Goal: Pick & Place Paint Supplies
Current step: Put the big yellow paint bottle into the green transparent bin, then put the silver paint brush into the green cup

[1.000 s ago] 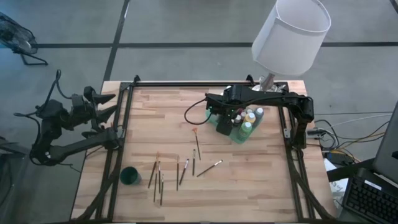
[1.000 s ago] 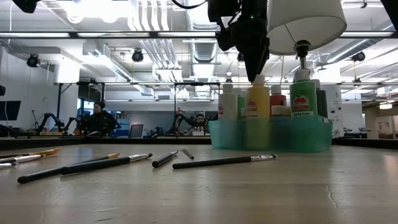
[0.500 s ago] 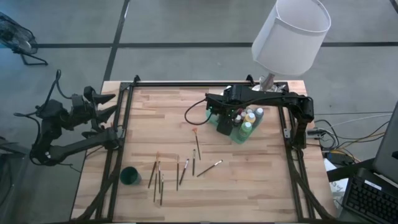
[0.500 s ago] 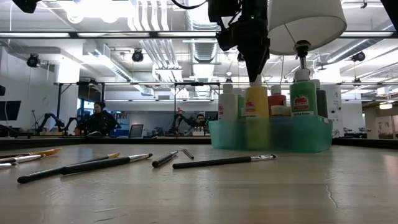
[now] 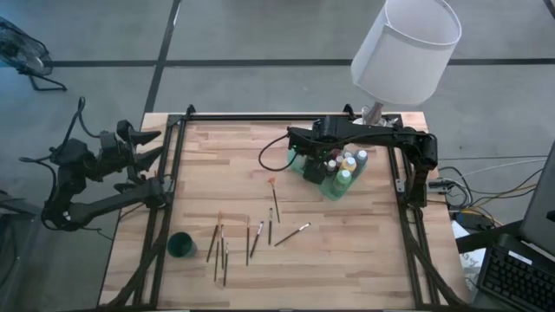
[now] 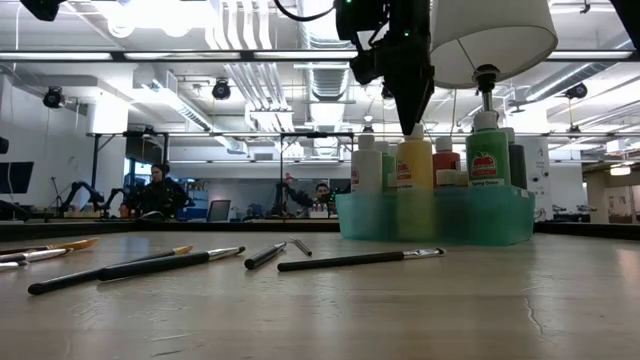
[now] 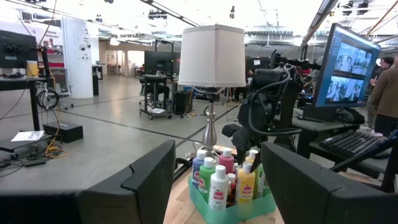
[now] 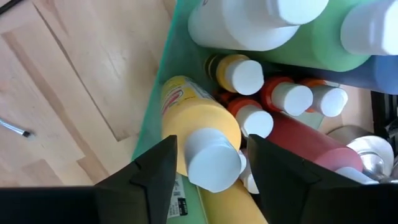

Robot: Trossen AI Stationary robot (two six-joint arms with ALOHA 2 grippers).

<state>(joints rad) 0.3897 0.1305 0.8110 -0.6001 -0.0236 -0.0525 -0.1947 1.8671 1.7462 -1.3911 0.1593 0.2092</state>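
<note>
A translucent green tray [image 5: 333,186] at the table's far right holds several white-capped paint bottles, among them a yellow one [image 8: 199,118], a green one [image 6: 487,160] and a white one [image 6: 366,168]. My right gripper [image 8: 211,186] is open and points down over the tray. Its fingers stand on either side of the yellow bottle's white cap [image 8: 213,158], and its tips are at cap height in the low view [image 6: 413,125]. Several dark-handled brushes [image 5: 247,238] lie flat on the table's near middle. My left gripper [image 5: 143,160] is open and waits beyond the table's left edge.
A small dark green cup [image 5: 181,244] stands near the table's near left corner. A white-shaded lamp [image 5: 403,48] stands behind the tray at the far right. One brush with an orange tip [image 5: 274,195] lies apart, between the tray and the other brushes.
My right gripper has shifted a little toward the table's far edge over the tray and stays above the yellow bottle. The bottles and brushes have kept still.
</note>
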